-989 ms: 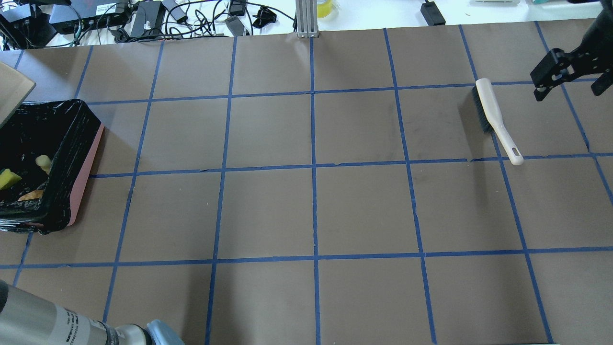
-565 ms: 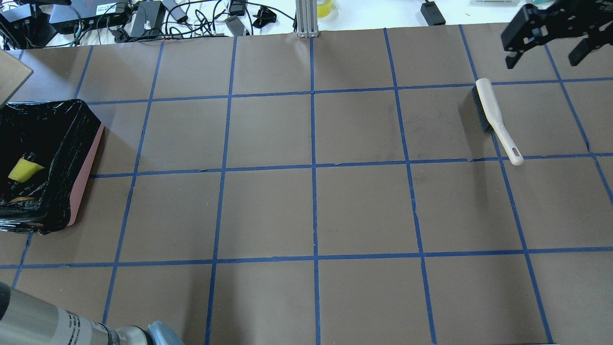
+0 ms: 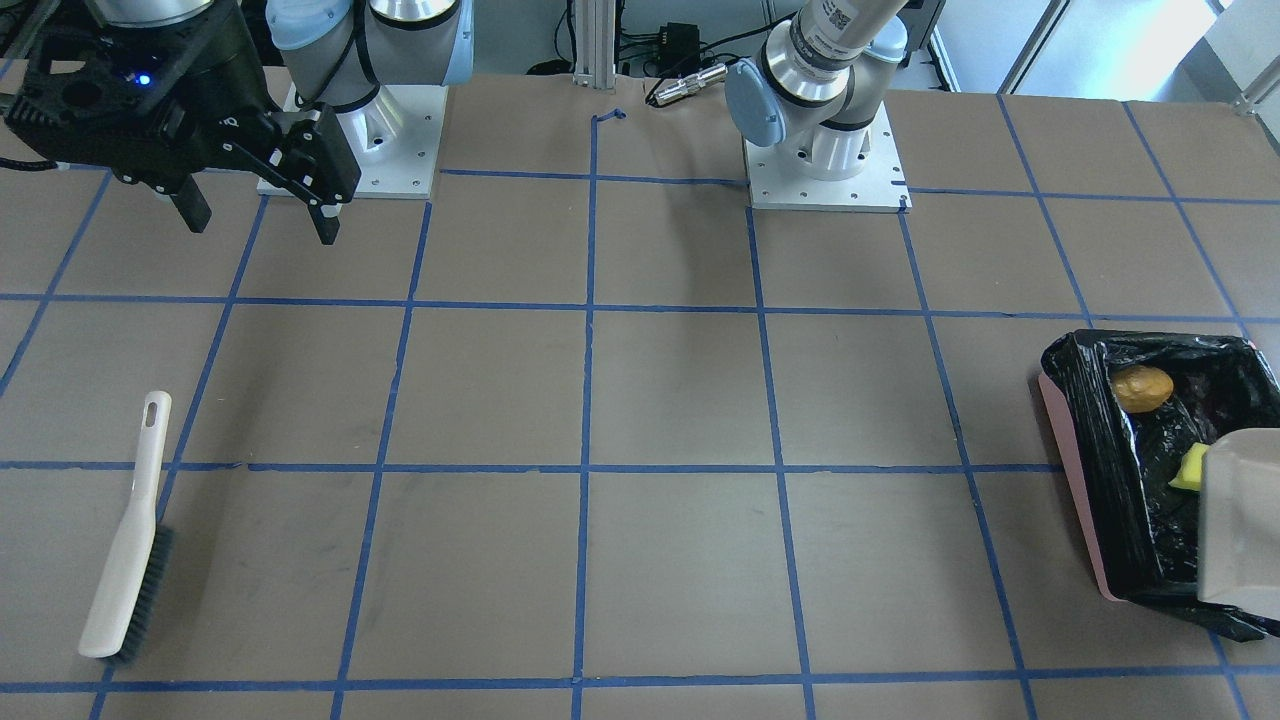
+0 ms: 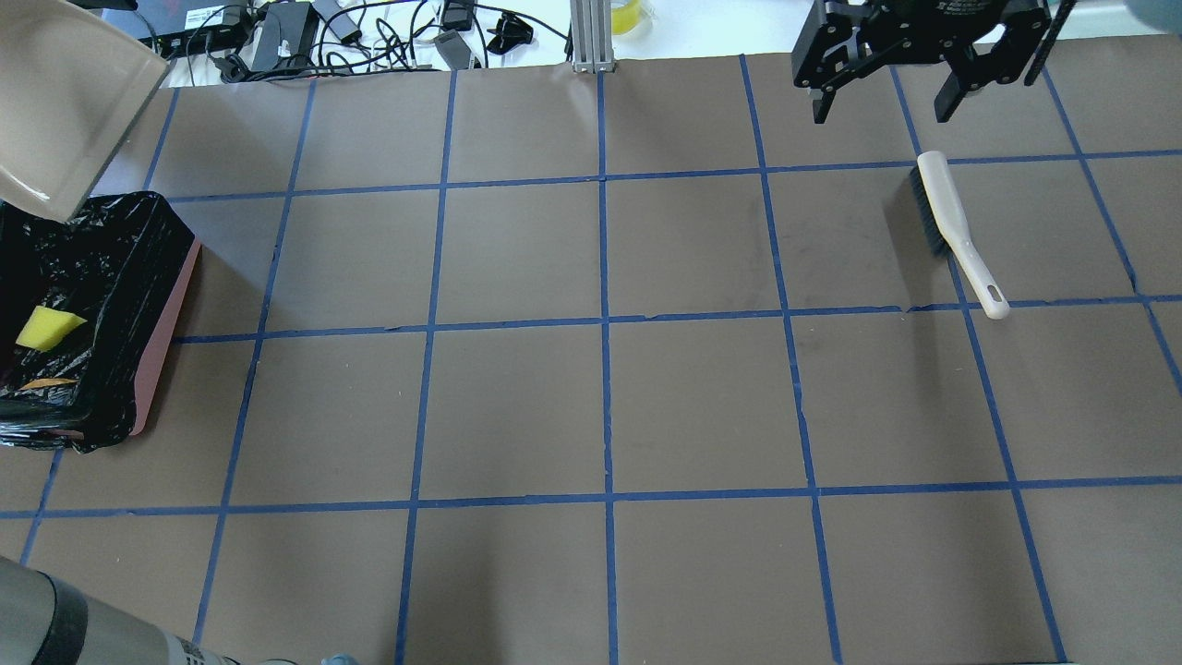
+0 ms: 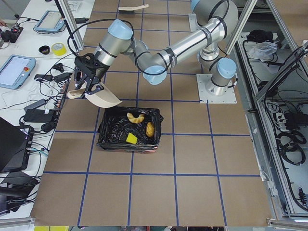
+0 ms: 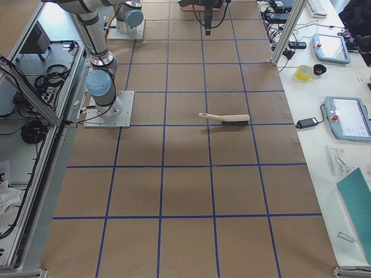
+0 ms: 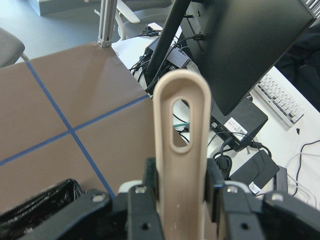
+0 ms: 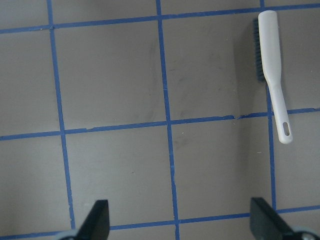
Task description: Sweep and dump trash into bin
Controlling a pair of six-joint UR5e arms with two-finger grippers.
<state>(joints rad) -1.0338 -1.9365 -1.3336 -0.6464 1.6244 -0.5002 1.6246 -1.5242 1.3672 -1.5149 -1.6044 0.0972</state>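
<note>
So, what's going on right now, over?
Left tool shut on dustpan, held up near bin. Right tool open, empty. In bin: potato lump, sponge, croissant piece. Brush lies far off.

Dustpan [image 4: 69,102] hangs above the bin's [image 4: 171,319] far rim.

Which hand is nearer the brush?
Right. The right hand hovers open high over the table near the brush; the left hand is at the far end by the bin, holding the dustpan.
</note>
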